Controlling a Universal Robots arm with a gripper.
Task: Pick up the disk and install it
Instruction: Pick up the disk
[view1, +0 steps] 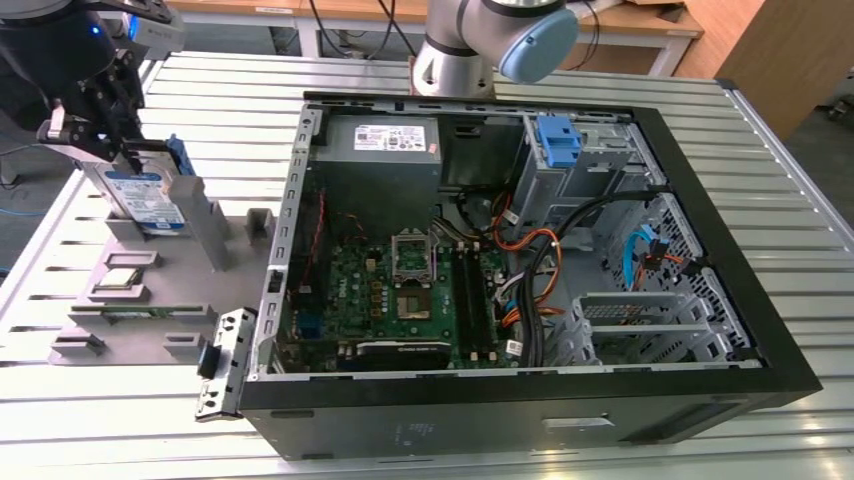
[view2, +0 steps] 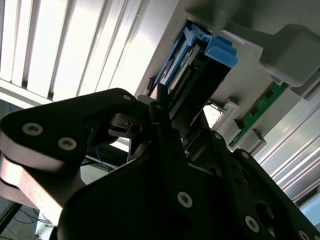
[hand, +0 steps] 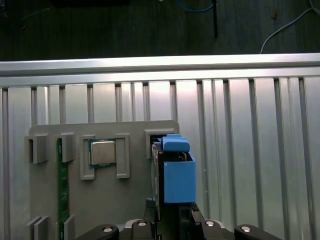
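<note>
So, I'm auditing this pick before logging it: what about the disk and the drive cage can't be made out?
Lower end of the disk: exterior view, sunk in a slot of the grey holder.
Its end by the pincer: second wrist view, covered by the black pincer body.
Its label: first wrist view, edge-on; the blue carrier faces the camera.
Inside of the drive cage: exterior view, screened by the blue bracket and metal walls.
</note>
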